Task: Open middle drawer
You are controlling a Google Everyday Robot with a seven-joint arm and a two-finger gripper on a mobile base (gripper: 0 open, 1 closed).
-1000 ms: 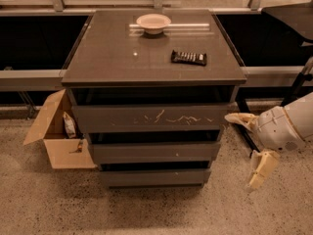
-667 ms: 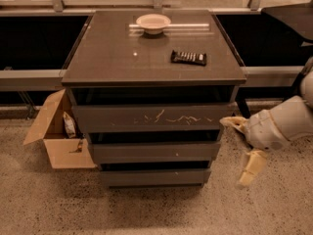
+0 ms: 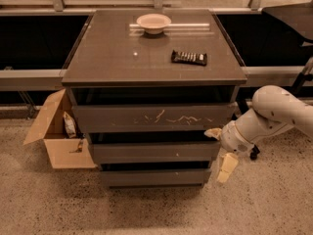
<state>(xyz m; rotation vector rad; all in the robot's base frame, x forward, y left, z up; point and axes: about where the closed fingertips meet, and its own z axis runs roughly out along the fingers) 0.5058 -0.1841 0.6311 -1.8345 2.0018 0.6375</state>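
The middle drawer is the wide dark grey plain front with one tiny pale speck, below the scratched top front and above the narrower bottom front. It sits flush with the cabinet. My gripper comes in from the right on a white arm and is at the middle drawer's right end. Its two pale fingers are spread apart: the upper fingertip is by the drawer's top right corner, the lower finger hangs beside the bottom drawer. It holds nothing.
On the cabinet top stand a pale bowl at the back and a dark flat packet at the right. An open cardboard box sits on the floor left of the cabinet. Speckled floor lies in front.
My gripper has moved left toward the cabinet, from out at the right to the middle drawer's right end. The drawers have not moved.
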